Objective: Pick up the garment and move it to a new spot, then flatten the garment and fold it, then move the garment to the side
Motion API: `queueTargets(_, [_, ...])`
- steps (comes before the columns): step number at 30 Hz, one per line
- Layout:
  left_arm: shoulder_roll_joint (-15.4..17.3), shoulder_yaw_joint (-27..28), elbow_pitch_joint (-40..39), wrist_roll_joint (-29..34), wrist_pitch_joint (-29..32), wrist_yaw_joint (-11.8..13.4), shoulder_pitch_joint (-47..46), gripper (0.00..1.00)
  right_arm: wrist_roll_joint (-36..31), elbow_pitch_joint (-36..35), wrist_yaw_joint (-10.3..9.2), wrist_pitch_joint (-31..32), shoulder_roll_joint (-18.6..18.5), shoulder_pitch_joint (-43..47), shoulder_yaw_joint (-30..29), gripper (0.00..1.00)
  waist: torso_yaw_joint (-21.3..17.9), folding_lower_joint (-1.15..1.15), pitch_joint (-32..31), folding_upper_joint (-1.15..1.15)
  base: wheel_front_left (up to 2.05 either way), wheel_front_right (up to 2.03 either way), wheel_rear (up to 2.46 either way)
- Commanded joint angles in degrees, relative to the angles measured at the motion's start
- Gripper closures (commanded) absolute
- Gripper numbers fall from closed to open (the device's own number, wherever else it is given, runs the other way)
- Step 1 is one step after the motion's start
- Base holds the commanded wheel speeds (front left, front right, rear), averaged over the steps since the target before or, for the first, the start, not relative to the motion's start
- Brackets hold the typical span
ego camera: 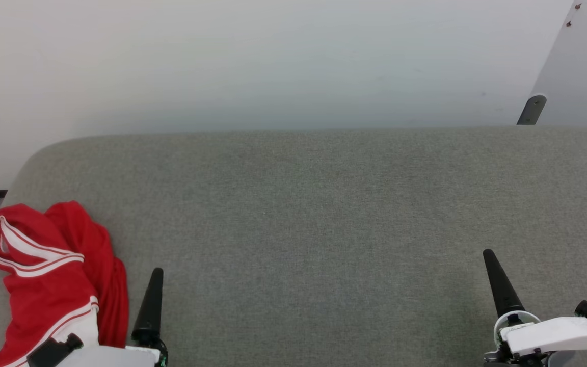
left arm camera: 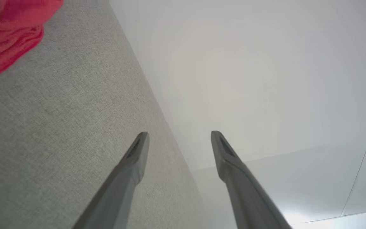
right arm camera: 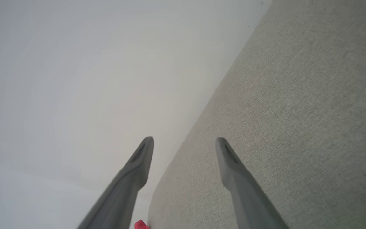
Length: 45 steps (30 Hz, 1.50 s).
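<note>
Red jersey garment (ego camera: 54,275) is noted crumpled at the near-left corner of the grey upholstered surface (ego camera: 324,204), not yet lifted. Left pincer (left arm camera: 179,133), just beside it, and right pincer (right arm camera: 185,139), well apart, are held spread and empty, presumably readied for the first grasp.

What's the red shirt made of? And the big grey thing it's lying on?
The shirt looks like soft, thin cloth, maybe a sports knit: it slumps in loose folds. The grey surface looks like coarse woven fabric, matte and speckled, perhaps over padding, since its corner is rounded.
</note>
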Motion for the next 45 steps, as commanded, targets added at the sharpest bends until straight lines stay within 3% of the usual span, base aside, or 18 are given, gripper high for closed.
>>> queueTargets(1, [0.7,-0.2,-1.1,1.9,-0.4,0.4,0.1,0.00,-1.7,-0.4,0.02,-0.6,-0.3,-1.2,0.3,0.00,0.0,0.00,-0.1,0.00,0.00,0.00,0.00])
queueTargets(27, [4.5,-1.7,-3.4,39.7,-4.8,7.3,2.9,0.00,-37.2,0.1,0.04,-4.6,0.4,-0.7,-0.4,0.00,-0.2,0.00,-0.4,0.00,0.00,0.00,0.00])
queueTargets(45, [5.8,-2.1,-4.8,52.7,-7.1,9.5,4.8,0.00,-52.1,0.2,0.05,-6.2,1.1,-0.3,-1.2,0.00,-0.4,0.00,-0.4,0.00,0.00,0.00,0.00])
